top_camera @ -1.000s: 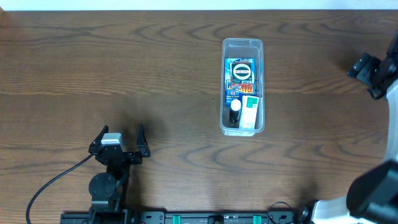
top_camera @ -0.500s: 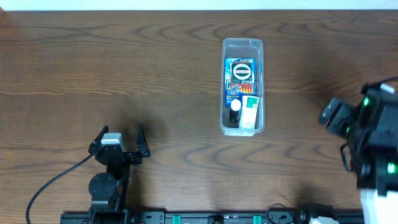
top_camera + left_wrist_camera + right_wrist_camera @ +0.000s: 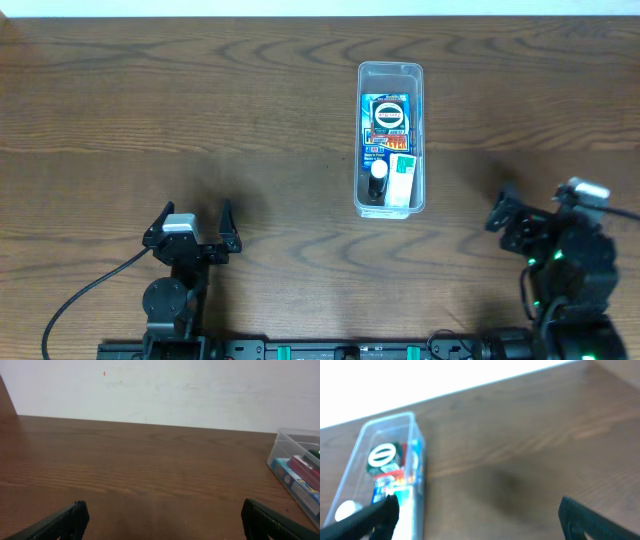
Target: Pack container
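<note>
The clear plastic container (image 3: 391, 75) stands on the table right of centre. It holds a blue and red packet with a round label (image 3: 388, 123), a small black and white item (image 3: 378, 182) and a white and green box (image 3: 401, 177). The container also shows at the right edge of the left wrist view (image 3: 291, 440) and at the left of the right wrist view (image 3: 382, 425). My left gripper (image 3: 193, 220) is open and empty at the front left. My right gripper (image 3: 530, 215) is open and empty at the front right, right of the container.
The brown wooden table (image 3: 200, 110) runs to a white wall at the back. A black cable (image 3: 85, 295) trails from the left gripper. A rail (image 3: 350, 350) lies along the front edge.
My right arm has swung from the far right edge down and inward to the front right of the table. The left arm and the container have not moved.
</note>
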Controlling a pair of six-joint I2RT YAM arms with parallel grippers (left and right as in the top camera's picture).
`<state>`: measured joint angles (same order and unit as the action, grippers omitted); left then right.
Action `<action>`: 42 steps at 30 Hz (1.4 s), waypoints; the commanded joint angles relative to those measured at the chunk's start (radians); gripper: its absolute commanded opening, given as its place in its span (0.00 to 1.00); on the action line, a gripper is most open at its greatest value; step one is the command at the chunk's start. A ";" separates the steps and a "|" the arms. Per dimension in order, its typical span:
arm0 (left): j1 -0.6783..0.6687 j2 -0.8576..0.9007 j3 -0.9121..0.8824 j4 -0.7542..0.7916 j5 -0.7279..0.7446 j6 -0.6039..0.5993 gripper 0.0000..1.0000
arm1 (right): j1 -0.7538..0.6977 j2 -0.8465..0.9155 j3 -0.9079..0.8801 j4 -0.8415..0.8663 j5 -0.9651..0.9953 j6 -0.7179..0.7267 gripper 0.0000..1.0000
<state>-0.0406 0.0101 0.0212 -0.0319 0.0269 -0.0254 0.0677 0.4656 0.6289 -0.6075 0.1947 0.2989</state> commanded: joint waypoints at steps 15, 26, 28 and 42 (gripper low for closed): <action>0.006 -0.006 -0.017 -0.039 -0.011 0.006 0.98 | 0.031 -0.381 -0.569 0.535 -0.188 -0.113 0.99; 0.006 -0.006 -0.017 -0.039 -0.011 0.006 0.98 | -0.005 -0.461 -0.624 0.571 -0.172 -0.114 0.99; 0.006 -0.006 -0.017 -0.039 -0.011 0.006 0.98 | -0.017 -0.460 -0.624 0.542 -0.172 -0.114 0.99; 0.006 -0.006 -0.017 -0.039 -0.011 0.006 0.98 | -0.024 -0.460 -0.623 0.534 -0.174 -0.132 0.99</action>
<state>-0.0406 0.0101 0.0216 -0.0322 0.0269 -0.0254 0.0532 0.0124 0.0090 -0.0708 0.0181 0.1814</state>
